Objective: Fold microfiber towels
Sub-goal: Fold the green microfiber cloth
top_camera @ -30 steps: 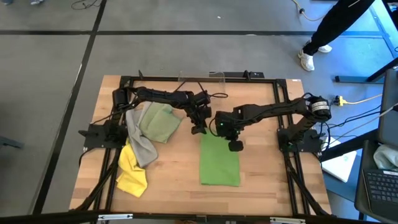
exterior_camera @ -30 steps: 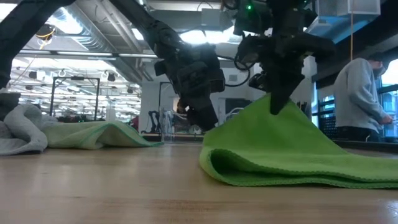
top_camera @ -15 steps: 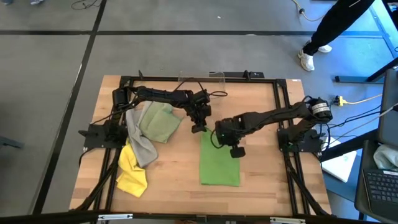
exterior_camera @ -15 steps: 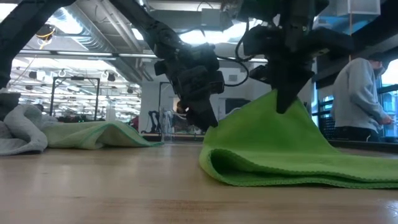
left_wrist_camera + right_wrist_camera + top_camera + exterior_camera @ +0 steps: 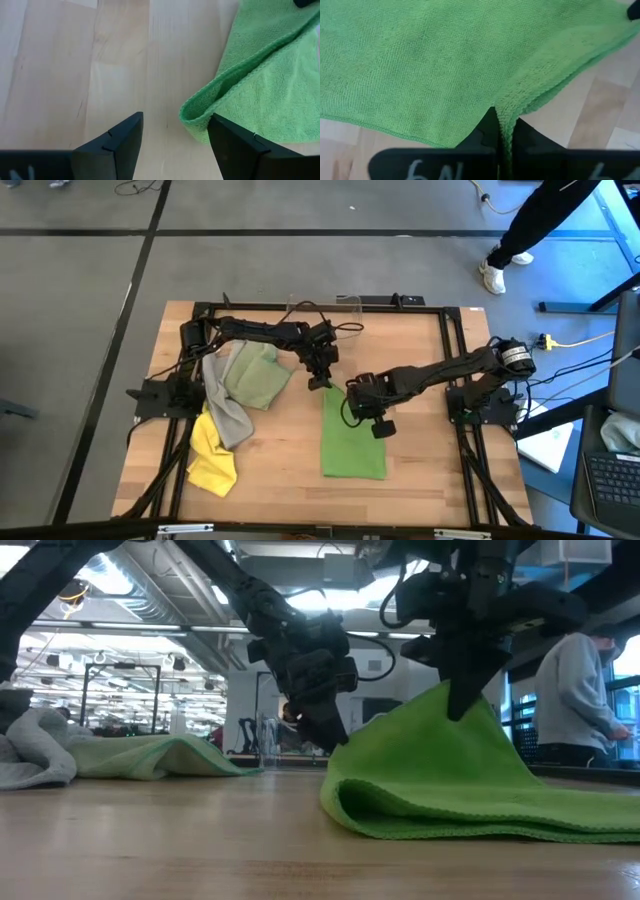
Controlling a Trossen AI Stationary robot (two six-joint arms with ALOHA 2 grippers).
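Wooden table (image 5: 420,470), grey, sage, yellow towels (image 5: 215,465) left, right gripper (image 5: 352,412) pinching bright green towel (image 5: 352,448), left gripper (image 5: 322,383) wide beside.

"6N" on right end effector (image 5: 503,145).

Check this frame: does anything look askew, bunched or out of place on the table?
The grey towel lies crumpled across the yellow towel and the pale sage towel, a loose heap at the table's left. The bright green towel is tented where the right gripper pinches its fold. Nothing looks spilled or damaged.
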